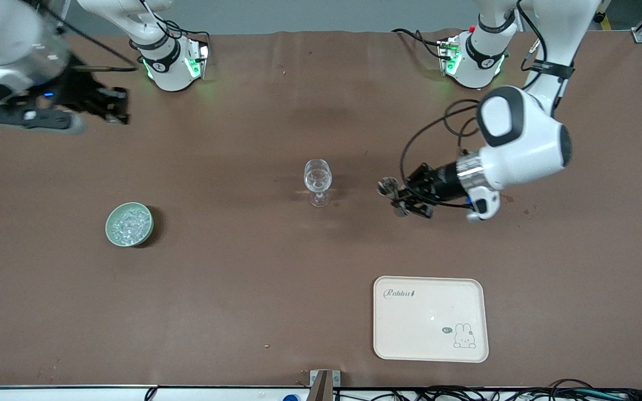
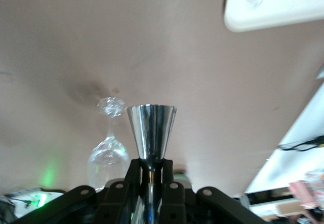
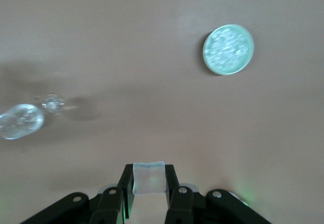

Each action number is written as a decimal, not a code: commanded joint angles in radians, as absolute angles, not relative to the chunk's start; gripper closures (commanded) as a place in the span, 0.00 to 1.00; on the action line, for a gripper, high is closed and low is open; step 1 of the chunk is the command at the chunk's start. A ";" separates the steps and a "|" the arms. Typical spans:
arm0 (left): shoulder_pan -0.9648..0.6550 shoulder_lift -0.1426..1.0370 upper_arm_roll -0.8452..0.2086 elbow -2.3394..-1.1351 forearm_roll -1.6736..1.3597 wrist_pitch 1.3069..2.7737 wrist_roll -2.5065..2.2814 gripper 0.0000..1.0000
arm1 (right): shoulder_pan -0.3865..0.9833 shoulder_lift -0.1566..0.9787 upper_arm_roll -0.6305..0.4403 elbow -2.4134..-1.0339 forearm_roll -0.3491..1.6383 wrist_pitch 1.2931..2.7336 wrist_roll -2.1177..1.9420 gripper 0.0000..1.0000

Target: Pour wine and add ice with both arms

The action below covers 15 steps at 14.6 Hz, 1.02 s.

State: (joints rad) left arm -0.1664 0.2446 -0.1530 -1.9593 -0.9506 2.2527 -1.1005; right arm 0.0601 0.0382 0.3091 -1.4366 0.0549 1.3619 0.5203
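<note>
The left gripper (image 1: 396,196) hangs over the middle of the bench (image 1: 243,312), its jaws closed on a small metal measuring cup (image 2: 151,133) that lies on its side, mouth turned toward the clear stemmed glass (image 1: 317,181). That is the relation the pour seems to turn on: the cup's long axis runs along the bench toward the glass, and the glass stands upright just beside the cup's mouth, apart from it, toward the right arm's end. The left arm is plainly the nearer of the two to the glass.

The right gripper (image 1: 110,106) is up over the bench's back edge near the right arm's corner, well apart from everything. Its jaws grip a small pale, translucent block (image 3: 149,177). The ice (image 1: 129,223) lies heaped in a pale green bowl (image 1: 112,236), nearer the front camera than the glass and toward the right arm's end, well apart from both grippers.

The bench is a flat brown sheet, faintly creased. A cream tray (image 1: 430,345) sits near the front edge, toward the left arm's end, well clear of the glass. Open surface surrounds the glass on all sides, so either arm likely has room to approach it.
</note>
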 commanded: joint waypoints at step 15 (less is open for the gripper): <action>-0.166 0.800 0.130 -1.442 -1.462 2.189 -0.954 0.99 | 0.540 0.455 0.359 -1.440 -0.072 1.868 1.230 0.98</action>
State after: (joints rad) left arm -0.1616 0.7252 0.1204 -1.5223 -1.4117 2.1769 -0.9902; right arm 0.5295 0.4268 0.3657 -1.4513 -0.0432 1.8531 1.2090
